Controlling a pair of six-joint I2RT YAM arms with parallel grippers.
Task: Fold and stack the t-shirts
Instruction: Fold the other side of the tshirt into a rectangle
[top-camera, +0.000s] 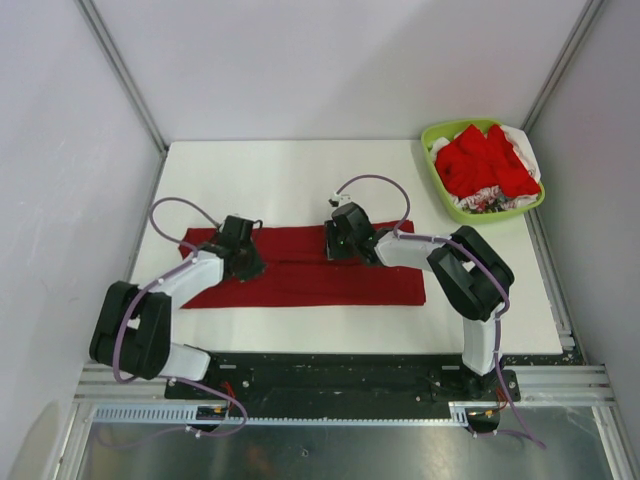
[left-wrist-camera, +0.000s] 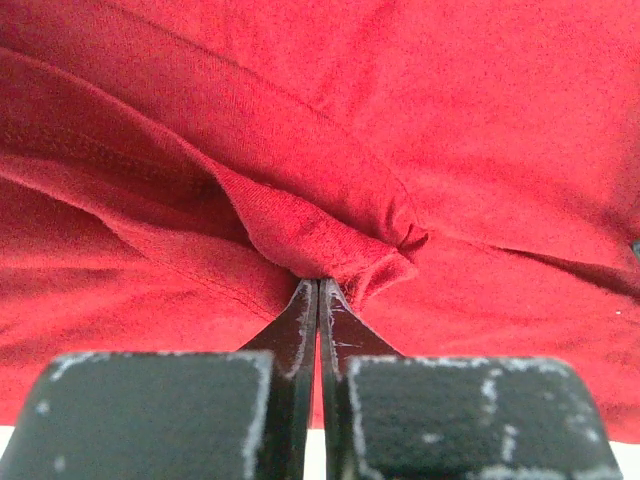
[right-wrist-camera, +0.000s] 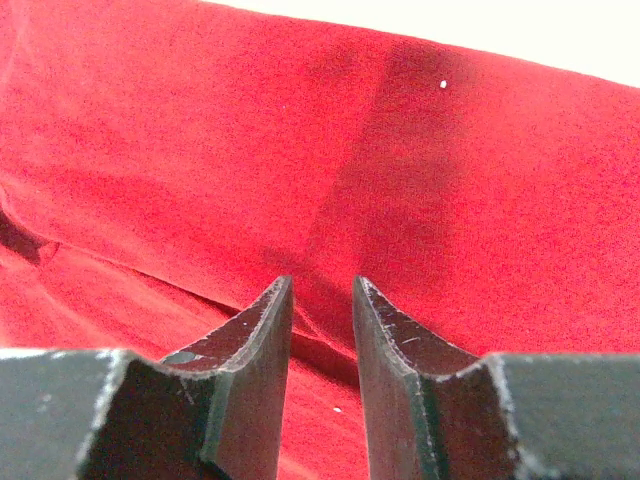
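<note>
Top external view: at the left, the left arm rises from its base at the near edge of the white table, bends at a raised elbow and reaches forward and to the right, so that the left gripper comes down on the left part of the dark crimson t-shirt. That shirt lies spread in a long, low band across the middle of the table, with a crease running along its length. Left wrist view shows the two fingers pressed together, with a raised ridge of the crimson cloth pinched at their tips and the fabric puckering away from the grip in soft folds. Further right, the right arm stands up from its base, folds over at the elbow and stretches leftward, placing the right gripper over the shirt's far edge near its middle. Right wrist view shows its fingers apart with a narrow gap between them; smooth crimson cloth shows through that gap, and nothing sits between the pads. Whether the tips touch the fabric cannot be told. At the far right corner of the table a lime-green basket holds brighter red t-shirts heaped together, with white fabric behind them and patterned fabric at the near rim, well apart from the spread shirt.
</note>
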